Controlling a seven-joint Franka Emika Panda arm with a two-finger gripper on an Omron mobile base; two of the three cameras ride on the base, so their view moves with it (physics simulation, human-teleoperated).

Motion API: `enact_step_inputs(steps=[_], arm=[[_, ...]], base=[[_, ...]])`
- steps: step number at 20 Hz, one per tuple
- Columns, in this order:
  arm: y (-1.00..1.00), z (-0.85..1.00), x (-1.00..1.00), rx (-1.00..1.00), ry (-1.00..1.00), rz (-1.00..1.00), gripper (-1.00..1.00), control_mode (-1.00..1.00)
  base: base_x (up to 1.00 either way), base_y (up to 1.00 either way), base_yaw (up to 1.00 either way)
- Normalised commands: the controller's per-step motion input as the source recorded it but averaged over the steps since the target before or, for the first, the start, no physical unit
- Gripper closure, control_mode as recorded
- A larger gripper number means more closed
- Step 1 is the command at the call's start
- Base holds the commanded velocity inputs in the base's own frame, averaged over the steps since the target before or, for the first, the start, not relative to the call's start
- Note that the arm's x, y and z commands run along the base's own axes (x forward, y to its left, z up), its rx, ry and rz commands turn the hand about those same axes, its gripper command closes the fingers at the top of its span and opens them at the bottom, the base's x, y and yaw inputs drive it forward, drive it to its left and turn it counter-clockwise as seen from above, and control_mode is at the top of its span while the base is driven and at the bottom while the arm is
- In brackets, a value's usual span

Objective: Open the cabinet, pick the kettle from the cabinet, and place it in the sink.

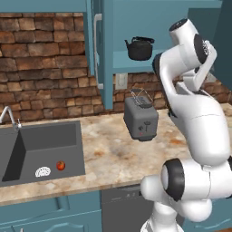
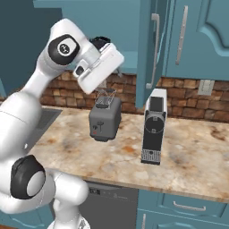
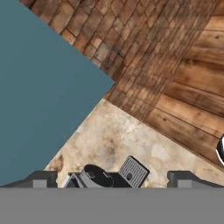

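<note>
On the lower shelf of the open cabinet (image 1: 136, 27), the kettle (image 1: 139, 48) sits upright, black and squat, its arched handle above the lid and its spout turned toward the left of the left base view. One cabinet door (image 1: 96, 50) stands swung out, edge-on to that camera, with its long silver bar handle facing forward; in the right base view the other door (image 2: 152, 49) hangs open beside a closed one (image 2: 197, 40). Below the shelf, a grey toaster (image 1: 141, 118) stands on the beige marbled counter (image 1: 108, 145) against the brick wall, well apart from the sink (image 1: 41, 149), whose dark basin holds a small white object (image 1: 42, 171) and a small red one (image 1: 60, 165), with the chrome faucet (image 1: 9, 117) at its back edge. A tall black and silver coffee machine (image 2: 153, 126) stands on the counter to the right of the toaster in the right base view. The arm is raised in front of the cabinet, the hand out in front of the shelf and well away from the kettle. From the hand view, the gripper (image 3: 113, 180) has its two dark fingertips (image 3: 41, 179) spread wide apart with nothing between them, looking down on counter, brick and the top of the coffee machine.
</note>
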Motion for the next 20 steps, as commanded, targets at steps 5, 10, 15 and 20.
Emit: enact_step_inputs(steps=[5, 10, 15, 20], arm=[[0.44, 0.12, -0.01, -0.19, 0.18, 0.16, -1.0, -1.0], [0.34, 0.14, -0.05, -0.21, 0.15, 0.31, -1.0, -1.0], [0.26, 0.16, -0.04, -0.14, 0.04, 0.31, -1.0, -1.0], [0.08, 0.16, 0.0, -0.03, 0.02, 0.23, -1.0, -1.0]], base=[[0.0, 0.0, 0.0], [0.0, 0.0, 0.0], [0.0, 0.0, 0.0], [0.0, 0.0, 0.0]])
